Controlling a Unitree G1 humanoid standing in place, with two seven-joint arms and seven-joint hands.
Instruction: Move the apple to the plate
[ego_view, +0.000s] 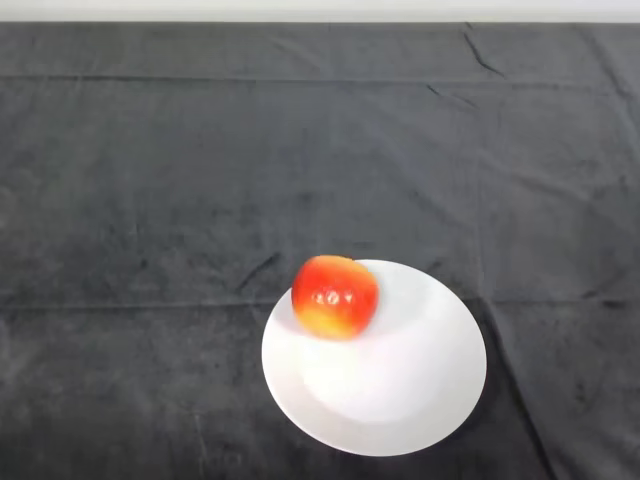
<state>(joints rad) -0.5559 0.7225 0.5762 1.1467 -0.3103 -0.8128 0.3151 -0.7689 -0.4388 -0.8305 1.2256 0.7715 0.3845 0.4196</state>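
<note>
A red and yellow apple (335, 297) rests on the upper left part of a white round plate (400, 390), close to its rim. The plate lies on the dark cloth in the lower middle of the head view.
The dark cloth (200, 180) covers the whole table and shows a few creases. The table's far edge (320, 20) runs along the top of the view.
</note>
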